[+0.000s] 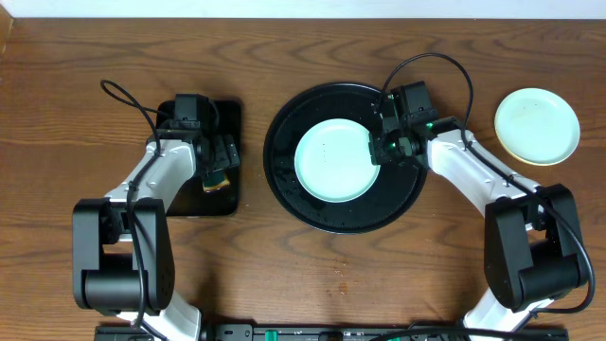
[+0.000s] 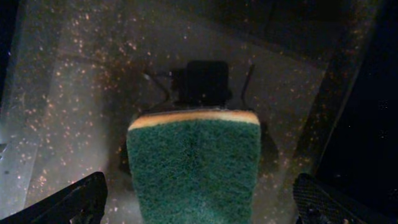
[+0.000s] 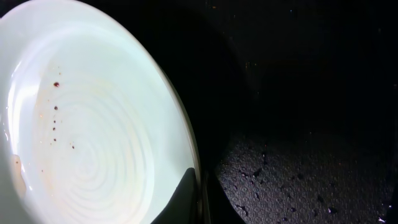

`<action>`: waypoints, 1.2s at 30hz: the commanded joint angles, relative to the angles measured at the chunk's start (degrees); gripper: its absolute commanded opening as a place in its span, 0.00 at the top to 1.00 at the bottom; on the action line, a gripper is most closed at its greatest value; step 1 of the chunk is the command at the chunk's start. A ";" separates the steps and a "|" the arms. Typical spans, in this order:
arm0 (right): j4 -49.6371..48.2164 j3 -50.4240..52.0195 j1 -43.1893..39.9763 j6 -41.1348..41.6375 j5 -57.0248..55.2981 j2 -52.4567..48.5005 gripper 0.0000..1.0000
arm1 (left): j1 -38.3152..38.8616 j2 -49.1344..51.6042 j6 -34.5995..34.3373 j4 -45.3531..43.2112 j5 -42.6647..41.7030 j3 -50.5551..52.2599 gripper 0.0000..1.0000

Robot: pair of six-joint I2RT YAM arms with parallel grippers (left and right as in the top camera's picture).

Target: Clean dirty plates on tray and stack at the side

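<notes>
A pale mint-blue plate (image 1: pixel 333 161) lies in the round black tray (image 1: pixel 284 194). My right gripper (image 1: pixel 377 150) is shut on the plate's right rim. In the right wrist view one finger (image 3: pixel 199 193) lies over the rim, and the plate (image 3: pixel 93 124) carries small brown specks and a faint smear. The tray floor (image 3: pixel 298 180) is wet and speckled. A pale yellow plate (image 1: pixel 537 125) rests on the bare wood at the far right. My left gripper (image 1: pixel 216 175) is open, its fingers (image 2: pixel 199 202) wide on either side of a green sponge (image 2: pixel 194 168). I see no second mint-blue plate.
The sponge (image 1: pixel 217 182) lies on a small rectangular black tray (image 1: pixel 227 118) left of the round tray. Dark wood tabletop (image 1: pixel 312 275) runs along the front. Cables loop above both arms.
</notes>
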State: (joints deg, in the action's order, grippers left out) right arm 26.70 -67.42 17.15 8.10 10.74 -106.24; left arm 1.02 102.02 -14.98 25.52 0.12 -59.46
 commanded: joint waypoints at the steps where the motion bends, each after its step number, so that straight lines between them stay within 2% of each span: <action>1: -0.28 0.48 0.20 -0.44 0.90 -0.20 0.98 | 0.04 0.96 0.07 2.23 -2.16 0.22 0.05; 3: -0.33 0.48 0.20 -0.42 0.90 -0.20 0.98 | 0.04 0.98 -0.39 3.37 -2.32 0.24 0.08; 7: -0.33 0.48 0.17 -0.42 0.92 -0.20 0.97 | 0.04 0.98 -1.62 4.70 -2.47 0.33 0.36; 10: -0.31 0.48 0.17 -0.42 0.92 -0.20 0.94 | 0.02 0.98 -1.60 4.85 -2.45 0.33 0.49; 14: -0.28 0.48 0.20 -0.42 0.92 -0.20 0.91 | 0.02 0.94 -1.55 3.74 -2.40 0.28 0.88; 15: -0.26 0.48 0.20 -0.42 0.92 -0.20 0.91 | 0.00 0.90 -1.55 3.50 -2.36 0.07 0.92; 21: -0.13 0.48 0.17 -0.42 0.92 -0.20 0.85 | -0.15 -2.67 -1.20 4.39 0.63 -3.54 0.92; 22: -0.13 0.48 0.17 -0.42 0.92 -0.20 0.81 | -0.13 -4.09 -1.42 4.39 0.59 -3.69 0.93; 25: -0.13 0.52 0.17 -0.44 0.90 -0.20 0.59 | -0.13 -8.48 -1.40 4.55 0.59 -3.67 0.92; 27: -0.15 0.57 0.17 -0.42 0.90 -0.24 0.48 | -0.13 -10.97 -1.38 4.66 0.61 -3.67 0.92; 36: -0.11 0.59 0.17 -0.42 0.90 -0.28 0.44 | -0.13 -14.14 -1.09 3.39 2.34 -3.67 0.93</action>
State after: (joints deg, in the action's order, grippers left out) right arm 26.57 -67.33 17.15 7.84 11.16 -106.24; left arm 1.02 87.94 -16.49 29.39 0.47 -62.19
